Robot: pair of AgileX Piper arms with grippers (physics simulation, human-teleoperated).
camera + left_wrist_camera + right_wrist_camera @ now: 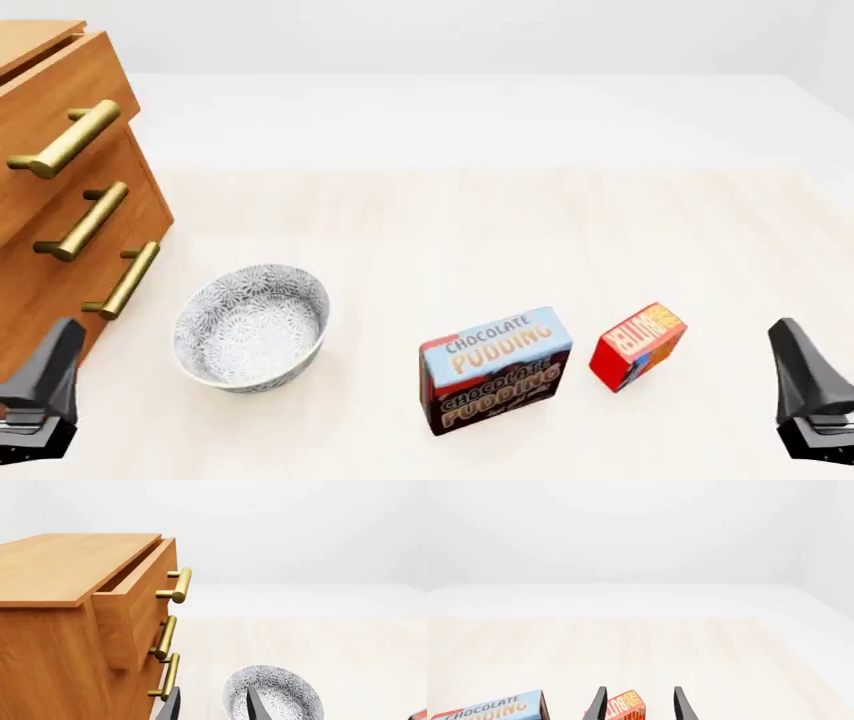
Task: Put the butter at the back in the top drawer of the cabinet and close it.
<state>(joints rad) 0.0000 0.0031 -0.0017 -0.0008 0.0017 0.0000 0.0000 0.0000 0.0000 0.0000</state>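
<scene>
My left gripper [212, 707] stands with its fingers parted and nothing between them; beyond them lies the patterned bowl [273, 694], and the cabinet [60, 645] rises just beside. The top drawer [137, 597] is pulled partway out, its brass handle [177, 585] standing proud of the two below (the drawer's interior is hidden from every view). My right gripper [639, 705] is likewise spread and holds nothing; the butter [620, 707] shows in the gap between its fingers, resting on the table [534, 230] a little ahead of them. From the front, the butter [638, 346] stands tilted just to the right of the chocolate pudding box [495, 370], near but apart from it, and well apart from the cabinet at far left, with the bowl between.
</scene>
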